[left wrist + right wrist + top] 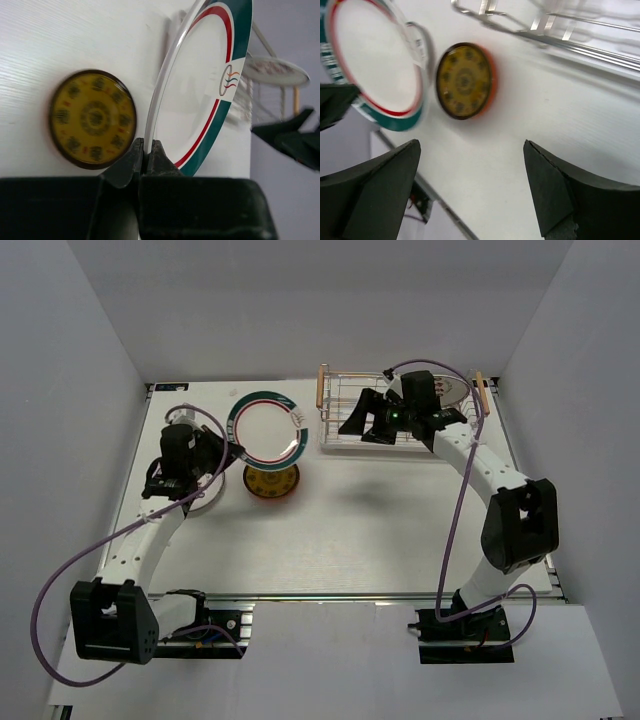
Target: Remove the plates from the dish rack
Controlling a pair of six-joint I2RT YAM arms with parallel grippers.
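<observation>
My left gripper (147,156) is shut on the lower rim of a large white plate with a green and red rim (200,90). In the top view the plate (267,428) is held off the table left of the dish rack (400,435), with the left gripper (222,452) at its left edge. A small yellow patterned plate (271,480) lies flat on the table below it and shows in the left wrist view (92,119) and the right wrist view (464,81). My right gripper (362,425) is open and empty over the rack's left part (471,147). A white plate (452,392) stands in the rack's right end.
The rack has wooden handle bars at both ends (322,388). A white round object (205,500) lies under my left wrist. White walls close in the table at left, back and right. The table's front edge (400,595) runs by the arm bases.
</observation>
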